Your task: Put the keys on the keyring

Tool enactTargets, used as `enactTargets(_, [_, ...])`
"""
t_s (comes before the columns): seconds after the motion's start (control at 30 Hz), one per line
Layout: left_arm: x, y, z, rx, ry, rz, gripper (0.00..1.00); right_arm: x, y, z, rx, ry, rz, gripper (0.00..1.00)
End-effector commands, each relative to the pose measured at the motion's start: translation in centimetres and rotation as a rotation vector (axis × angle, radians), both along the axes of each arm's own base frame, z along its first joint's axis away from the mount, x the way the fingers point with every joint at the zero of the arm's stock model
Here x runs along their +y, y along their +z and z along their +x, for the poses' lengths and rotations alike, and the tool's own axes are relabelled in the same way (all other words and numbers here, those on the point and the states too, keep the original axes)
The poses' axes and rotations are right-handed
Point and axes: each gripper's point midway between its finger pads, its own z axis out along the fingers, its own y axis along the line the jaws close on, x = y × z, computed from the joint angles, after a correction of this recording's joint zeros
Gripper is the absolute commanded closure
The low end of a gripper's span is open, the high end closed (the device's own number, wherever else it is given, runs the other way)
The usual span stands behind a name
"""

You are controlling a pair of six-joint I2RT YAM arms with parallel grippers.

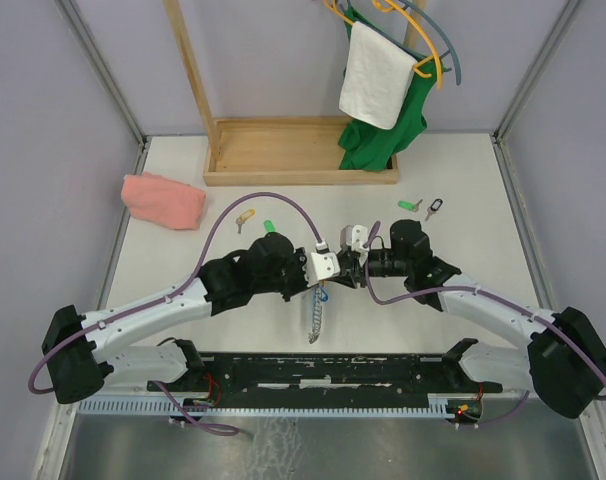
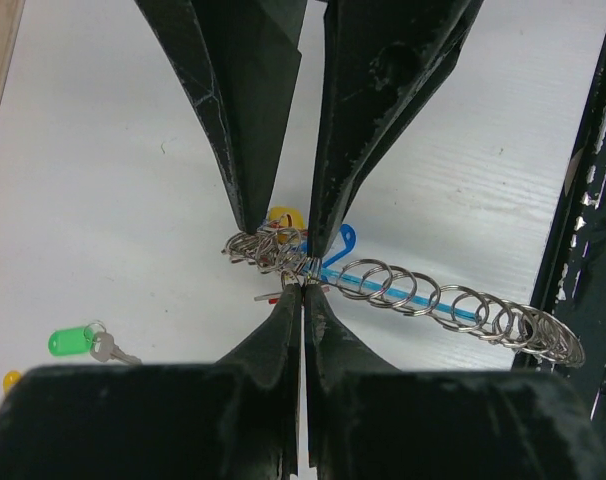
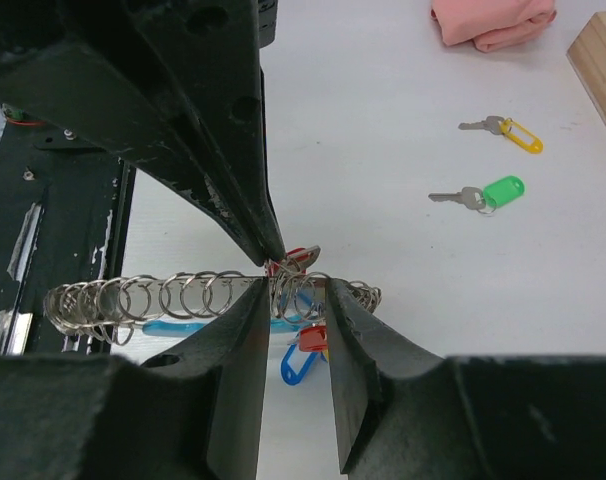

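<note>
The keyring (image 2: 413, 292), a coil of grey metal rings along a light-blue piece, is held above the white table between both grippers. My left gripper (image 2: 303, 285) is shut, pinching a ring at the coil's bunched end. My right gripper (image 3: 295, 290) faces it with jaws a little apart; several rings sit between its fingers, and I cannot tell whether they touch. A red tag (image 3: 314, 336) and a blue tag (image 3: 299, 366) hang below. Loose keys lie on the table: a green-tagged one (image 3: 491, 192), a yellow-tagged one (image 3: 513, 132), and two more (image 1: 421, 207) at the right.
A pink cloth (image 1: 163, 200) lies at the far left. A wooden rack base (image 1: 301, 150) stands at the back, with a white towel (image 1: 376, 75) and green garment hanging above it. The black base rail (image 1: 323, 375) runs along the near edge.
</note>
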Motion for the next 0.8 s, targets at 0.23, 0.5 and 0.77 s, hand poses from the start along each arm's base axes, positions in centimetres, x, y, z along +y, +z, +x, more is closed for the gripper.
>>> enactTargets(0.23, [-1.9,4.1,1.3,-0.101,-0.019,-0.100,0.97,2.0,1.9,-0.3,0.005,0.073,0.073,0.67])
enactTargets(0.5, [-2.1,4.1,1.3,-0.097,-0.016,-0.112,0.97,2.4,1.6,-0.5,0.016,0.093,0.064,0.70])
enactTargets(0.77, [-2.1,4.4,0.9,-0.104,-0.030,-0.149,0.97,2.5,0.5,-0.2,0.021,0.084,0.040,0.82])
